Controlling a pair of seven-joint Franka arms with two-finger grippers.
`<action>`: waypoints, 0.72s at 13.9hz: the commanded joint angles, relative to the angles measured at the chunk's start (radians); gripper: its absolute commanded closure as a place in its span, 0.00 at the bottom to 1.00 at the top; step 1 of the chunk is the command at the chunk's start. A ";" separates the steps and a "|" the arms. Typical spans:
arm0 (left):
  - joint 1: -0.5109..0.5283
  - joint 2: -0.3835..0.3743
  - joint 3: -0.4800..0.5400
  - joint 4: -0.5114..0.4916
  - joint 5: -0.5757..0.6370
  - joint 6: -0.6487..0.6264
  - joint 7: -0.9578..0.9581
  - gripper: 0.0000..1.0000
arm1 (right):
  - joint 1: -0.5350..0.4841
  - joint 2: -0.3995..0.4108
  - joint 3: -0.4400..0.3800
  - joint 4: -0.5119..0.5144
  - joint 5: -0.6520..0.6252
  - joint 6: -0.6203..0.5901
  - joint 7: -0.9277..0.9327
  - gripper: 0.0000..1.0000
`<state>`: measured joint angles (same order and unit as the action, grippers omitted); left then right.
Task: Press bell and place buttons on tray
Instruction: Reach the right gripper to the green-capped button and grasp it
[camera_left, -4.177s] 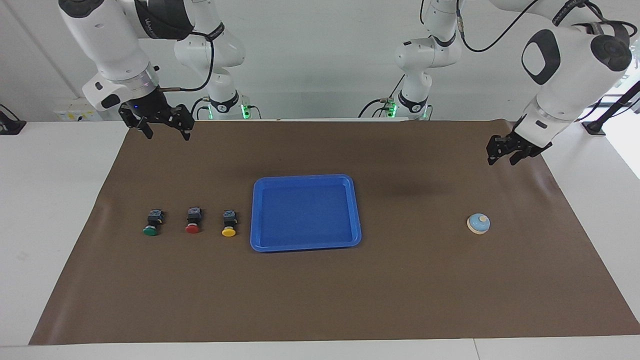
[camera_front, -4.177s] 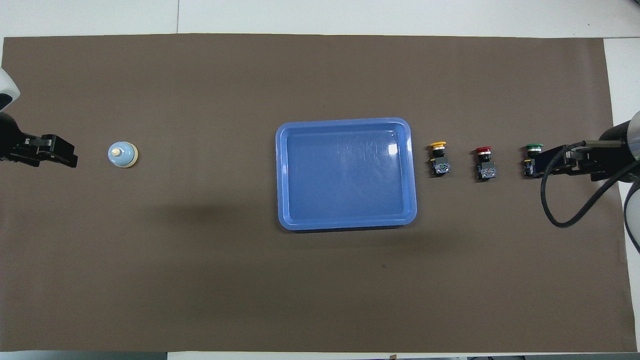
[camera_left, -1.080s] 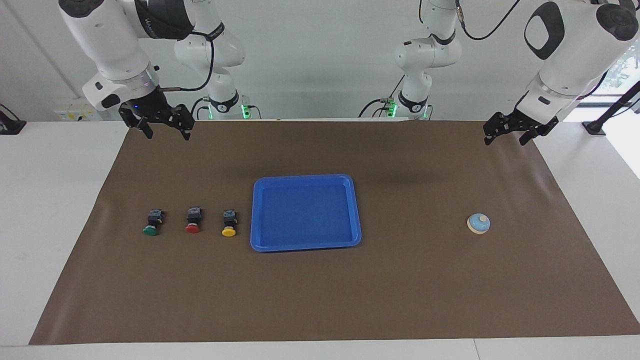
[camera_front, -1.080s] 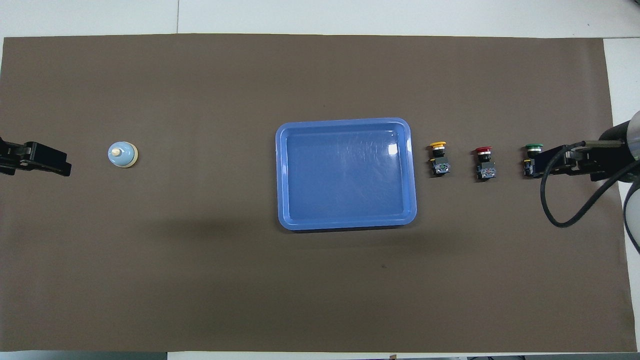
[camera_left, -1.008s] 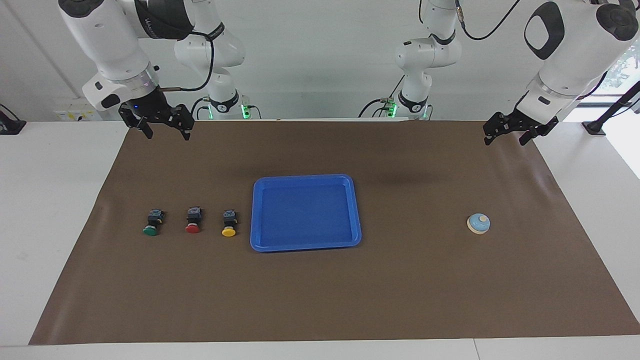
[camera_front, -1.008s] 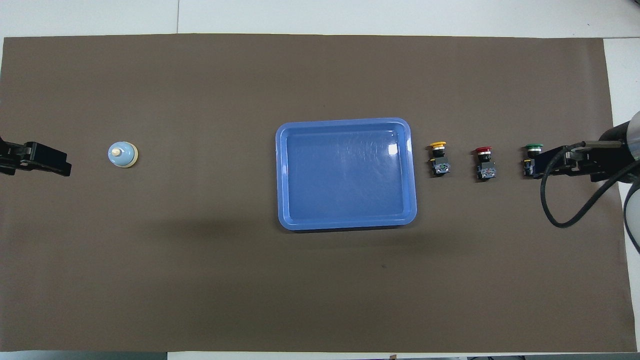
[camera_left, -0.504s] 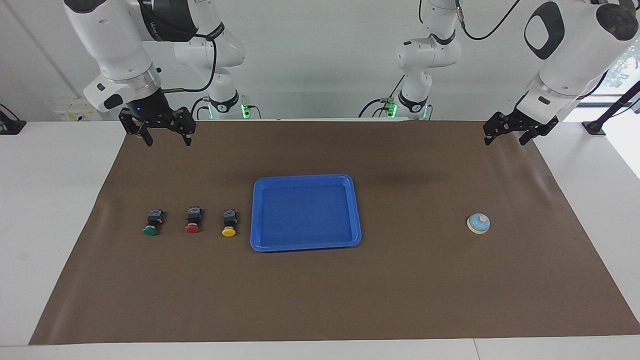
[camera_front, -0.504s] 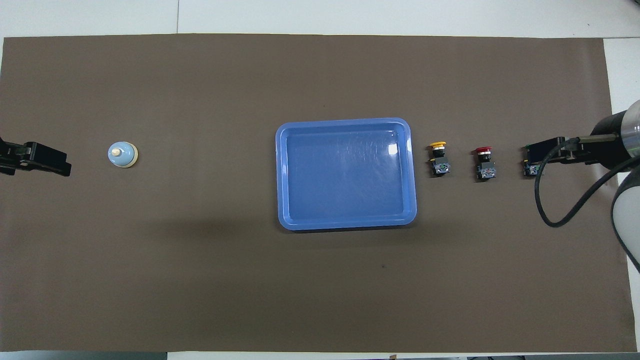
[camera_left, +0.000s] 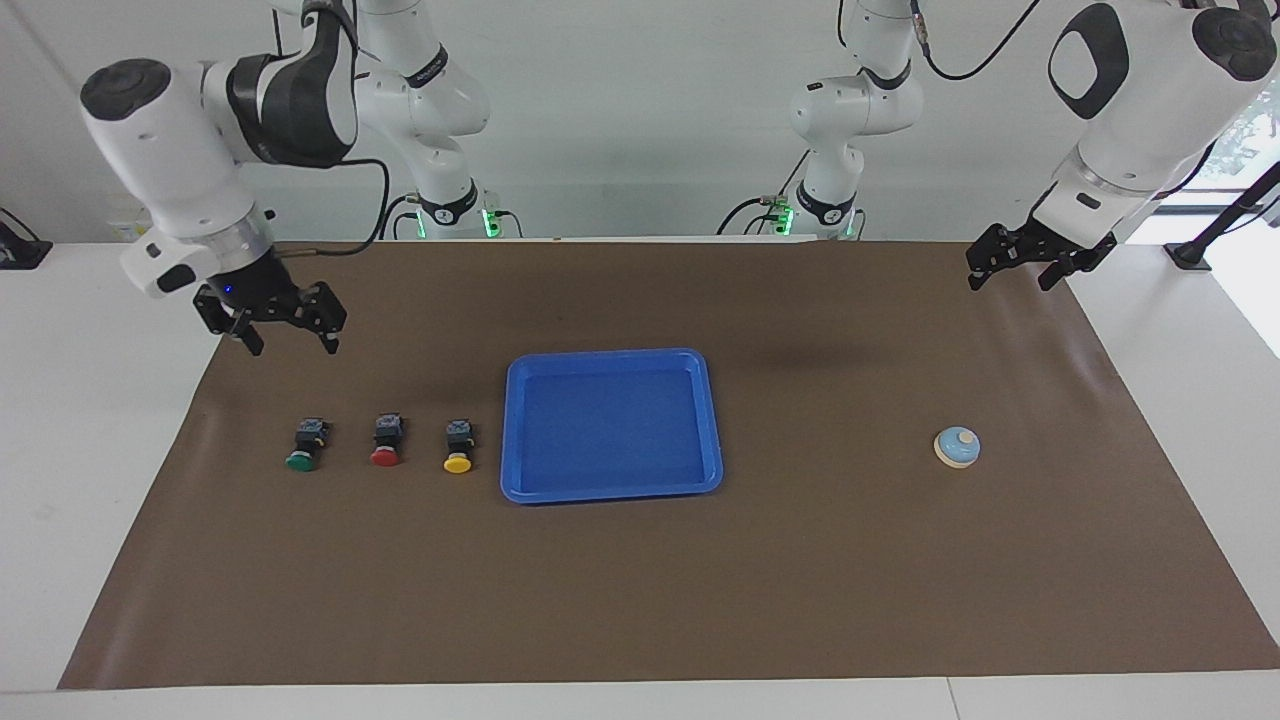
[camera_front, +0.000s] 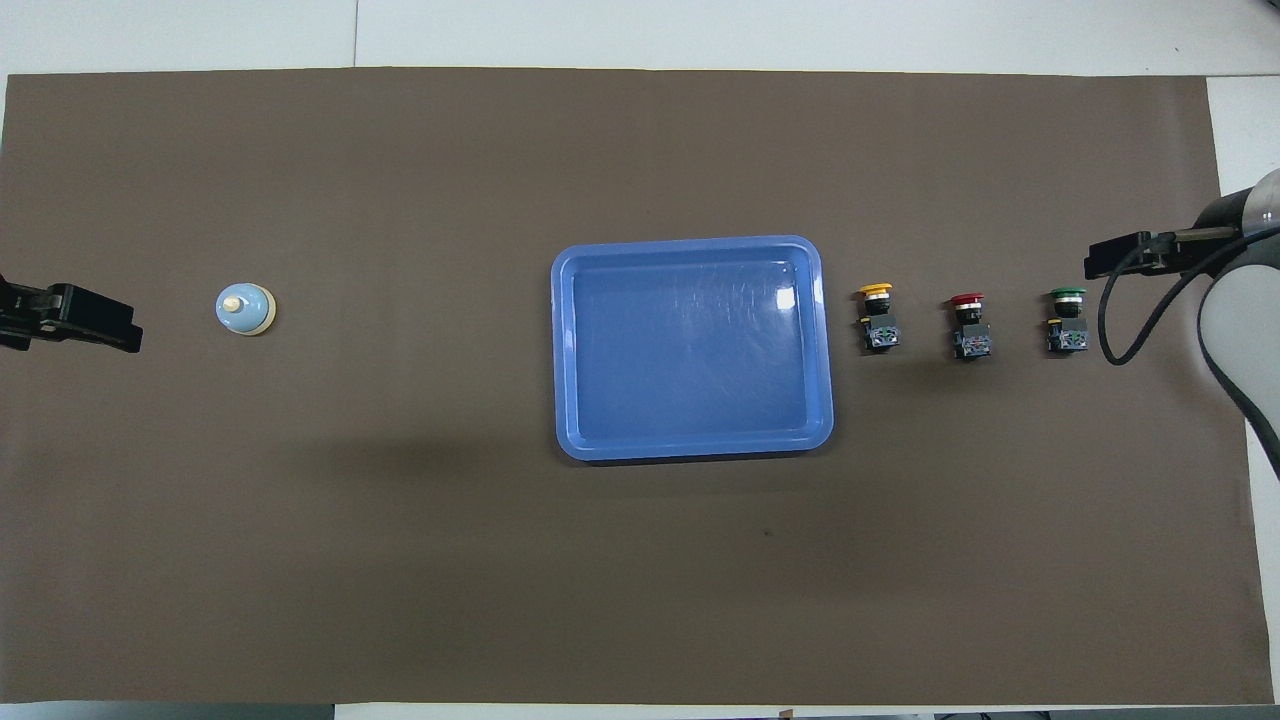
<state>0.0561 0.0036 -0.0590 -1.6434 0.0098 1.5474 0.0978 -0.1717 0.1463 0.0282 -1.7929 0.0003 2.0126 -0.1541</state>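
Three buttons lie in a row on the brown mat: green (camera_left: 301, 446), red (camera_left: 387, 441) and yellow (camera_left: 459, 447), the yellow one closest to the blue tray (camera_left: 610, 420). They also show in the overhead view: green (camera_front: 1066, 321), red (camera_front: 968, 326), yellow (camera_front: 877, 317), beside the tray (camera_front: 690, 345). The tray holds nothing. The light-blue bell (camera_left: 957, 446) stands toward the left arm's end and shows in the overhead view (camera_front: 244, 308). My right gripper (camera_left: 290, 343) is open and empty in the air over the mat by the green button. My left gripper (camera_left: 1008, 277) is open and empty, waiting over the mat's end beside the bell.
The brown mat (camera_left: 640, 600) covers most of the white table (camera_left: 90, 420). The right arm's cable (camera_front: 1120, 320) hangs beside the green button. The arms' bases stand at the robots' edge of the table.
My right gripper has come down and moved out over the mat toward the green button. The left gripper has risen and opened; the bell, the buttons and the tray have not moved in the last second.
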 joint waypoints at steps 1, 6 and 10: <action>-0.007 -0.017 0.008 -0.009 -0.011 -0.007 -0.009 0.00 | -0.020 0.044 0.010 -0.067 -0.008 0.113 -0.022 0.00; -0.007 -0.017 0.008 -0.009 -0.011 -0.007 -0.009 0.00 | -0.043 0.099 0.010 -0.128 -0.010 0.164 -0.028 0.00; -0.007 -0.017 0.008 -0.009 -0.011 -0.007 -0.009 0.00 | -0.081 0.136 0.010 -0.149 -0.010 0.172 -0.108 0.00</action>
<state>0.0561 0.0036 -0.0590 -1.6434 0.0098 1.5474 0.0978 -0.2214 0.2648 0.0276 -1.9275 0.0001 2.1690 -0.2209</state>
